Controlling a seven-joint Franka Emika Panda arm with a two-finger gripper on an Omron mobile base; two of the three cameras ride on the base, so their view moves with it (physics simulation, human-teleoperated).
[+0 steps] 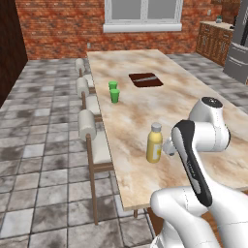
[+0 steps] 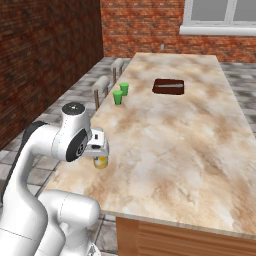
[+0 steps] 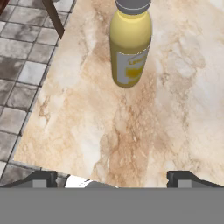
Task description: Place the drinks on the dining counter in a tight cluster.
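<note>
Marbled desk (image 1: 135,121) is carrying the juice bottle (image 1: 154,143) upright near its stool-side edge. Nothing is being held by the wide-open pincer (image 3: 112,177); an off-centre approach risks toppling that bottle floorward.

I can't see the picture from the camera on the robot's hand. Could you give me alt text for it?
A yellow juice bottle with a grey cap stands upright on the marbled dining counter, near its edge. The open gripper hangs short of it, holding nothing. Grey floor tiles lie beyond the edge.
</note>
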